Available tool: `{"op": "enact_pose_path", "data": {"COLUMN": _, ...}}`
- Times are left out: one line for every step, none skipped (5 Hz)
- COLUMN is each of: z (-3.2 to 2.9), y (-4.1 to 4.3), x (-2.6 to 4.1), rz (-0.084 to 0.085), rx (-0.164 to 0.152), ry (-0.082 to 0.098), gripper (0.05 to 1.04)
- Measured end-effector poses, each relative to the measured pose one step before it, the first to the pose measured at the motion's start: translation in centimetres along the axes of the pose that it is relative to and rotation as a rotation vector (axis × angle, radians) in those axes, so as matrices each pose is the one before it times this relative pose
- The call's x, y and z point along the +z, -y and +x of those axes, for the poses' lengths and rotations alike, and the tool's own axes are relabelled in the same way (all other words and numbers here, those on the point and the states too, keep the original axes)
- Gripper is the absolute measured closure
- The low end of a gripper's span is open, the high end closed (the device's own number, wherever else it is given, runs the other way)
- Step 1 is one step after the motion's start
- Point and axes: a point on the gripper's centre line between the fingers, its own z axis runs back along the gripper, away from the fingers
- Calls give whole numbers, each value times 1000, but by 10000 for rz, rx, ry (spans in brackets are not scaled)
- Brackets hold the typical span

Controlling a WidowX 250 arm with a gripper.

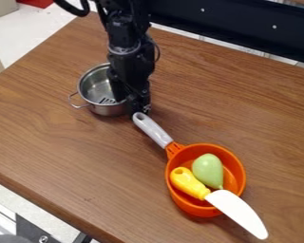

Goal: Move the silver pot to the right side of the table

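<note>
Currently, silver pot [109, 108] sits upright on the wooden table [72, 156], upper left of frame, open side up. Wire side handle [78, 101] points to the lower left of frame. Gripper [134, 104] hangs down at the pot's right-hand rim in frame, overlapping it. Can't tell how far apart the jaws are, or whether they have hold of the rim. Arm [128, 40] comes in from the top edge.

Orange pan [175, 187] is lower right of the pot, with its grey handle [153, 130] angled up and left. Handle end is right by the gripper; can't confirm contact. In the pan: green pear-shaped piece [207, 168], plus the yellow grip [187, 182] of a toy knife. White blade [238, 212] extends over the pan's lower-right rim. Black beam [237, 21] runs behind the table's far edge.
</note>
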Motion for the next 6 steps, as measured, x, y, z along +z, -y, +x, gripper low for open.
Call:
{"op": "enact_pose_path", "data": {"z": -99, "y": 47, "x": 9, "rz": -53, "rx": 66, "ry": -94, "gripper": 701}}
{"op": "enact_pose_path", "data": {"z": 419, "y": -165, "x": -160, "rz": -131, "rx": 78, "ry": -58, "gripper": 919}}
{"op": "enact_pose_path", "data": {"z": 674, "y": -461, "x": 150, "rz": 239, "rx": -18, "ry": 357, "gripper": 1011}}
{"op": "enact_pose_path", "data": {"z": 1644, "y": -561, "x": 1121, "rz": 205, "rx": 180, "ry": 273, "gripper": 1026}}
{"op": "enact_pose_path", "data": {"z": 1584, "y": 438, "x": 169, "rz": 357, "rx": -60, "ry": 100, "gripper": 1027}}
{"op": "enact_pose_path", "data": {"z": 1520, "y": 1464, "x": 388, "rz": 252, "rx": -233, "ry": 116, "gripper": 1028}}
